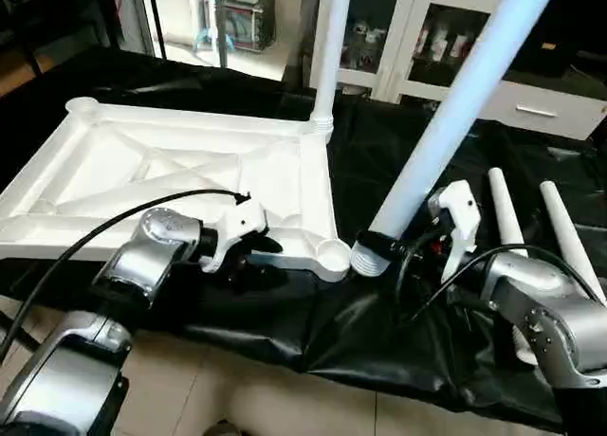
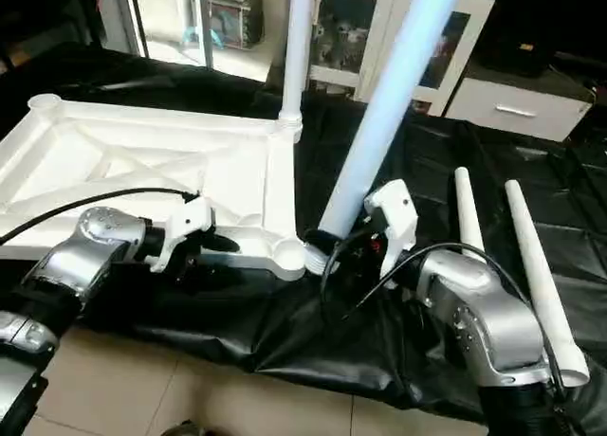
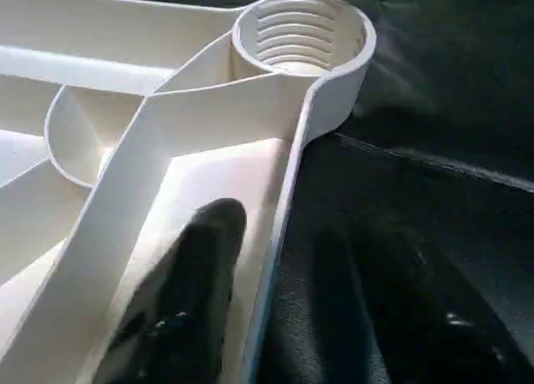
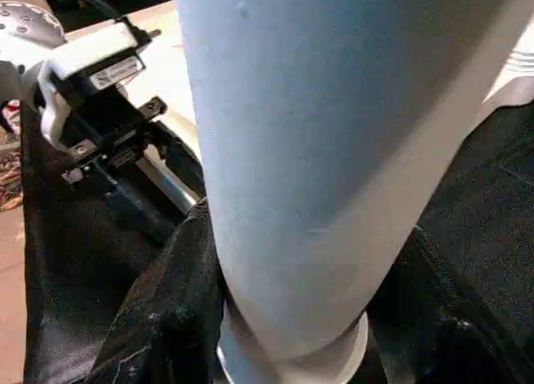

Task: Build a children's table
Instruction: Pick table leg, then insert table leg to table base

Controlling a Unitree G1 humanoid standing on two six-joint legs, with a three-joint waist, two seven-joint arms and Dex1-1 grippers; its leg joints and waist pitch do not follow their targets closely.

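The white table top (image 1: 114, 142) lies ribbed side up on black cloth. One leg (image 1: 328, 47) stands upright in its far right corner socket. My left gripper (image 1: 248, 258) is open astride the near rim: one finger (image 3: 196, 275) rests inside on the white plastic, the other outside on the cloth. The near right socket (image 3: 300, 29) is empty, its threads showing. My right gripper (image 1: 384, 245) is shut on a tilted leg (image 1: 455, 104), whose threaded base hangs just right of that socket (image 1: 332, 256). Two more legs (image 1: 503, 213) lie on the cloth to the right.
The black cloth (image 1: 379, 341) drapes over the front edge above a tiled floor (image 1: 237, 398). White cabinets and a drawer unit (image 1: 541, 109) stand behind. A black cable (image 1: 142, 204) loops from my left arm over the table top.
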